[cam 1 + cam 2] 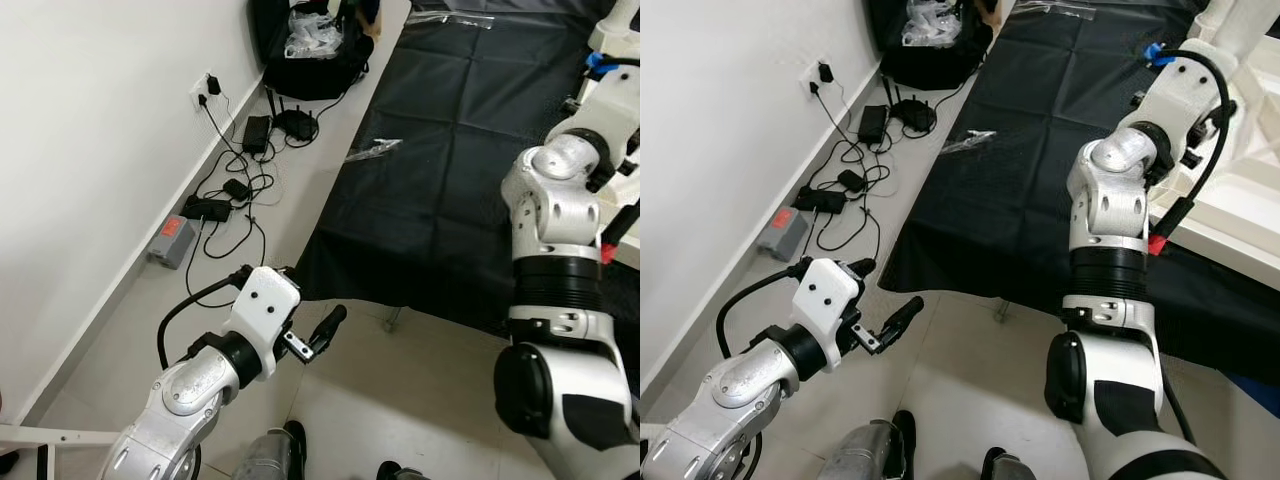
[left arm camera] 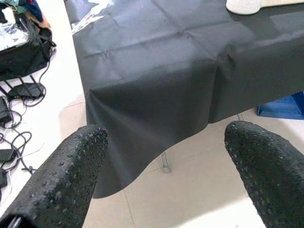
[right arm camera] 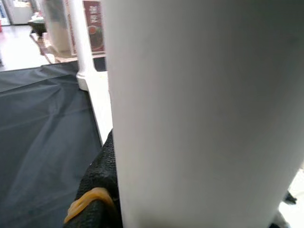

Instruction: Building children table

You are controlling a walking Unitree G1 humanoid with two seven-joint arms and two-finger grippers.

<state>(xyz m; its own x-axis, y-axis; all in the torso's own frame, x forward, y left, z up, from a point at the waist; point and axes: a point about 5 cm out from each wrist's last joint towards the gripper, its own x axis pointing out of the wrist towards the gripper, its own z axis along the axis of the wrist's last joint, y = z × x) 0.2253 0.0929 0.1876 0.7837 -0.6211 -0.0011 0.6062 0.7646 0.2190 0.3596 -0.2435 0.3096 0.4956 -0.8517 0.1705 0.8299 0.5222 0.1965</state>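
Note:
A white table leg point(image 3: 199, 114) stands very close in the right wrist view. My right gripper point(image 3: 190, 204) is shut around it, and one black finger point(image 3: 97, 194) with a yellow band presses its side. My right arm point(image 1: 1140, 150) reaches up over the black-clothed table point(image 1: 450, 150) to the white children's table parts point(image 1: 1240, 215) at the far right. A second white leg point(image 3: 81, 47) stands upright on the white panel. My left gripper point(image 1: 325, 330) hangs open and empty over the floor, short of the cloth's near corner point(image 2: 142, 109).
Chargers, cables and a router point(image 1: 245, 165) lie on the floor along the left wall, with a grey box point(image 1: 172, 240) and a black bag point(image 1: 310, 50). A clear plastic wrapper point(image 1: 372, 150) lies on the cloth. A blue box point(image 2: 282, 105) sits under the table.

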